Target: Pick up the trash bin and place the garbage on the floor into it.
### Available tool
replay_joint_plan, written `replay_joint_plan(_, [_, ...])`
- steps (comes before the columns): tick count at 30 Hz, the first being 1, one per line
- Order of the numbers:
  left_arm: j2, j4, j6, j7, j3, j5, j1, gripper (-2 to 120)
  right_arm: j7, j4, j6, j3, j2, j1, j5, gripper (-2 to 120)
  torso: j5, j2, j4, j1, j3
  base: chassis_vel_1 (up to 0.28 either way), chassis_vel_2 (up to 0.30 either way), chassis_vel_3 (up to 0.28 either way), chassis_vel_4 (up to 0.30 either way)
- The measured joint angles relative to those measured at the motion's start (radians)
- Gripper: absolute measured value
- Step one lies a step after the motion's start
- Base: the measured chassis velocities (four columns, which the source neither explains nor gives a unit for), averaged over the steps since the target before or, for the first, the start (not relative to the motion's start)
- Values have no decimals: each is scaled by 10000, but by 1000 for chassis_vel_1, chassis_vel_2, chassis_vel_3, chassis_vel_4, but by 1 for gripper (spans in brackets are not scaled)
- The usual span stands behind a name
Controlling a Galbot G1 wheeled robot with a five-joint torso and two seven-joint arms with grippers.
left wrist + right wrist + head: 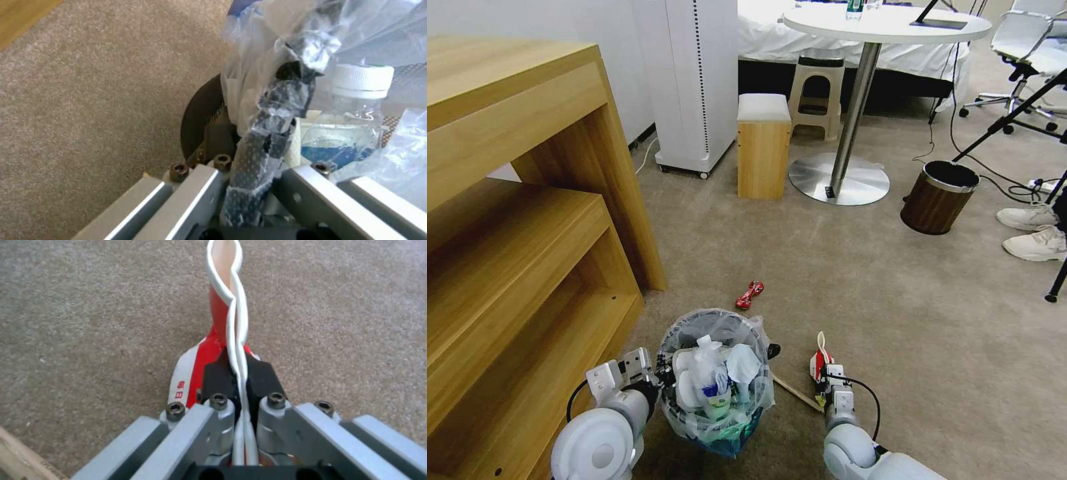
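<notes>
1. L gripper [650, 373] sits low at 7 o'clock in head view, fingers clamped on the rim of the bin [715, 380]. L wrist view: mesh wall + bag film pinched between the metal fingers [195, 186].
2. Bin is just R of the L gripper, next to the wood shelf [527, 220]. Its underside can't be seen, so lifted or resting: can't tell.
3. Bin is packed: clear bottle w/ white cap [351, 116], white crumpled stuff, blue print showing through the bag [740, 320].
4. R gripper [827, 377] at 5 o'clock in head view, low over the carpet [894, 300]. Fingers narrow, squeezing a red cup [218, 340] flat by its rim; black pads [262, 376] press both sides of the white lip.
5. Cup is red + white w/ red print, pointing away from the gripper. R wrist view shows carpet beneath it; touching or just above: can't tell.
6. Stick [797, 393] lies on the carpet btwn bin and R gripper, running toward 4 o'clock from the bin.
7. Red wrapper [750, 294] on the carpet at 12 o'clock from the bin, near it, apart from both grippers.
8. Brown wood-grain bin [937, 197] w/ silver rim stands well off at 2 o'clock, by the round table [887, 23] base.
</notes>
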Motion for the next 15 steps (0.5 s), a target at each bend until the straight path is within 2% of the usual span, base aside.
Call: replay_joint_plan(15, [125,374,0,13,65,-26,-196,0,-131,299,269,274,-454,-208,-555,0,1,0,0,0,0,0,0,0,0])
